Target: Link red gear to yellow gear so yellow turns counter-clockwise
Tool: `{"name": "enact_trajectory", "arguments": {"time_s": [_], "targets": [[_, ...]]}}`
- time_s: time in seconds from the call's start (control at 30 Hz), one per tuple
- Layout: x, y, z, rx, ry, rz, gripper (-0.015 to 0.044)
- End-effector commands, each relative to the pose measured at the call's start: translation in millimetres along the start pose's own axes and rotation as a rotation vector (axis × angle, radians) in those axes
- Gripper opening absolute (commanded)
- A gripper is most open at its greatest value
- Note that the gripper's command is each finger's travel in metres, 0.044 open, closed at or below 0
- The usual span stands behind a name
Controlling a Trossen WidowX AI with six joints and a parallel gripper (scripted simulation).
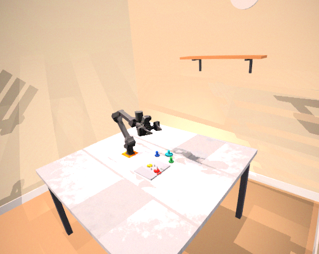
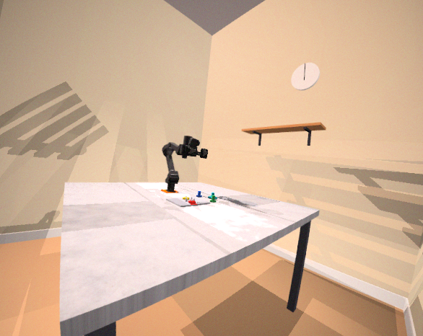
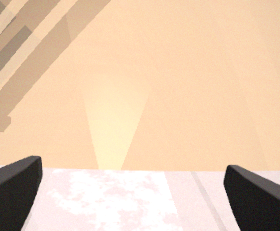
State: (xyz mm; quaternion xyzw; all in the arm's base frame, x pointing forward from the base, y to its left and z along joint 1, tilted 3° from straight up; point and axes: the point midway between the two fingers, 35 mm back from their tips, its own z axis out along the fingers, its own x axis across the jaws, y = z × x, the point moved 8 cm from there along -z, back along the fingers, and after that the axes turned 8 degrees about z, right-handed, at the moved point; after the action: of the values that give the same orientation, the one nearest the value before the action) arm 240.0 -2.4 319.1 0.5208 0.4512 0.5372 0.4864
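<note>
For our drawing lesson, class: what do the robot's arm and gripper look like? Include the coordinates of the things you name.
The arm (image 1: 122, 128) (image 2: 170, 163) is black to dark grey, with chunky, angular joints and slimmer links. The gripper (image 1: 155, 131) (image 2: 203, 153) (image 3: 135, 171) matches, with two dark, tapering fingers. No cables or markings can be made out.

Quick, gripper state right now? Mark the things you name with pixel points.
Gripper (image 1: 156, 130) (image 3: 135, 171): open, fingers wide apart, nothing between them, raised above the table (image 1: 121, 196) (image 2: 132, 245).

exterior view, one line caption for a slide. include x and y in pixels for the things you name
Black robot arm (image 2: 170, 164) raised, jaws open, above a grey board (image 2: 178, 202) and three loose gears, blue, cyan and green.
</note>
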Motion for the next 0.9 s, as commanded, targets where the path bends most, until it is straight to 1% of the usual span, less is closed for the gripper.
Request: {"name": "enact_trajectory", "arguments": {"time_s": [0.0, 0.03, 0.07, 0.23, 0.37, 0.53, 0.7, 0.77, 0.87], "targets": [[1, -1, 2, 0.012, 0.001, 0.0, 0.0426], [2, -2, 7, 0.049, 0.005, 0.0, 0.044], [6, -6, 15, 0.111, 0.011, 0.0, 0.044], [28, -31, 56, 0.483, 0.045, -0.02, 0.044], [49, -56, 78, 0.762, 0.07, -0.049, 0.044], [76, -89, 94, 1.108, 0.088, -0.113, 0.044], [100, -120, 101, 1.449, 0.087, -0.205, 0.044], [106, -127, 101, 1.533, 0.083, -0.232, 0.044], [110, -128, 102, 1.544, 0.083, -0.235, 0.044]]}}
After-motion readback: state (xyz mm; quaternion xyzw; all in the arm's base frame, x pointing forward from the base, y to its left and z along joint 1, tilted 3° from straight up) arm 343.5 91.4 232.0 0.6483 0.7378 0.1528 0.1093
